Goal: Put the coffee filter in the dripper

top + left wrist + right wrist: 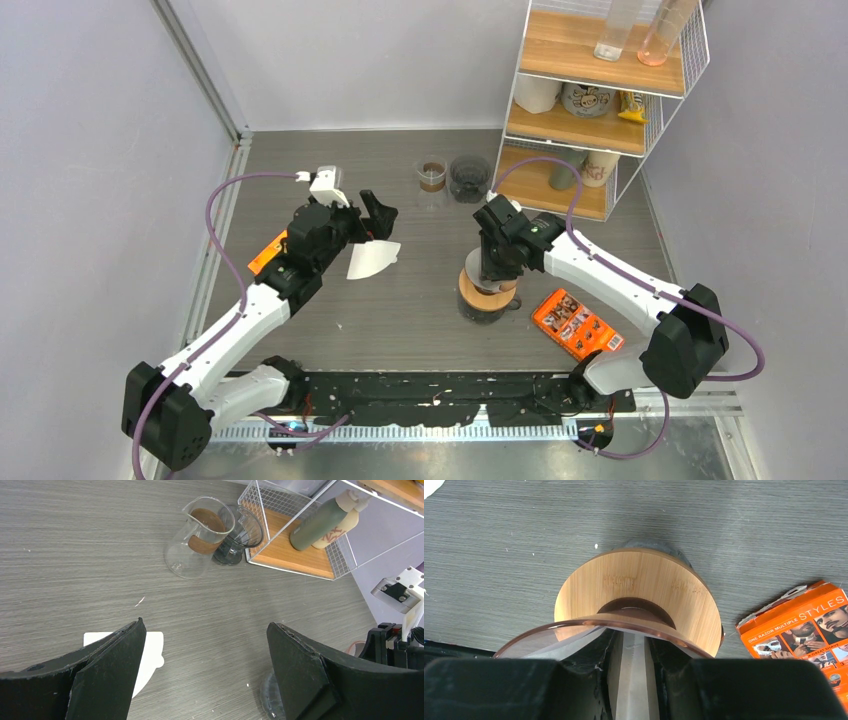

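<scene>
A coffee filter (pixel 372 260) lies flat on the bench (pixel 400 320), left of centre. Another is already in the dripper (pixel 487 295), which stands well apart to the right.

The left hand (pixel 378 228) hangs over the flat filter's far edge with its jaws spread wide and nothing between them. In the left wrist view the white paper (pixel 154 647) shows just inside and beneath the left finger, so the filter sits off to that side of the hand rather than midway between the jaws. From above, the filter's long axis seems to run from near-left to far-right, though the arm hides part of it.

The right hand (pixel 492 262) comes down on the dripper from above. Its jaws are pinched on the paper filter inside the dripper, apparently setting it in place.

The right hand has the filter for the dripper and the left is the free one. The placing probably needs only the right hand to let go.
</scene>
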### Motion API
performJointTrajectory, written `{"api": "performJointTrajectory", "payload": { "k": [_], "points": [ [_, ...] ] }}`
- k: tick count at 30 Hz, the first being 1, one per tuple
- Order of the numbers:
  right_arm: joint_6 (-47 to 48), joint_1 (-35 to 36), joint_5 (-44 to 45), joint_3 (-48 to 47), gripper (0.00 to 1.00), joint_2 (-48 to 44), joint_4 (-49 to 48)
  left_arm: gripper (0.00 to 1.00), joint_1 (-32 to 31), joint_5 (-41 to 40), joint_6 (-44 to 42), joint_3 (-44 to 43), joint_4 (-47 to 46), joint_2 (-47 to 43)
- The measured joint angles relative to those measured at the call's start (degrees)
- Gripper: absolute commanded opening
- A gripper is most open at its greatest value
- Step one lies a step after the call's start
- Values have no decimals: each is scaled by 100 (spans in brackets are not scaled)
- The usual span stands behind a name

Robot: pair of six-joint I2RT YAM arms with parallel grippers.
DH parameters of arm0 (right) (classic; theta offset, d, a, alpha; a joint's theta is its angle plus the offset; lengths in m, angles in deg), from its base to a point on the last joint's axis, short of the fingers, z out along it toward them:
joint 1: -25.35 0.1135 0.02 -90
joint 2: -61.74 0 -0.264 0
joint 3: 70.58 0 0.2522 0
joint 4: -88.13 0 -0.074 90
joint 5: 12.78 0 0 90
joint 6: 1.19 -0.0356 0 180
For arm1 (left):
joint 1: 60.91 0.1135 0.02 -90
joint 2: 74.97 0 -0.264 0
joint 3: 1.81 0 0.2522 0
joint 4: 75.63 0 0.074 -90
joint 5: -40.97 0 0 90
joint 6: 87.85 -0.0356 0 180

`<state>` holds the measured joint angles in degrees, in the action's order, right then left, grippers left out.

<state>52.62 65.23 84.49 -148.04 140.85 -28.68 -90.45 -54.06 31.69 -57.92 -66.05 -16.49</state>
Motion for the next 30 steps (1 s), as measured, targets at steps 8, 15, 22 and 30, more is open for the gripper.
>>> {"api": "performJointTrajectory", "payload": {
  "k": [8,15,22,30],
  "points": [
    [28,-17,0,28,32,-87,-9,100,0,2,0,0,0,2],
    [105,-26,-52,26,32,-190,-4,99,0,17,0,0,0,2],
    [160,-26,-42,-61,33,-367,37,100,0,28,2,0,0,2],
    [247,-26,81,-181,34,-472,404,100,0,42,2,0,-7,7]
  ]
}}
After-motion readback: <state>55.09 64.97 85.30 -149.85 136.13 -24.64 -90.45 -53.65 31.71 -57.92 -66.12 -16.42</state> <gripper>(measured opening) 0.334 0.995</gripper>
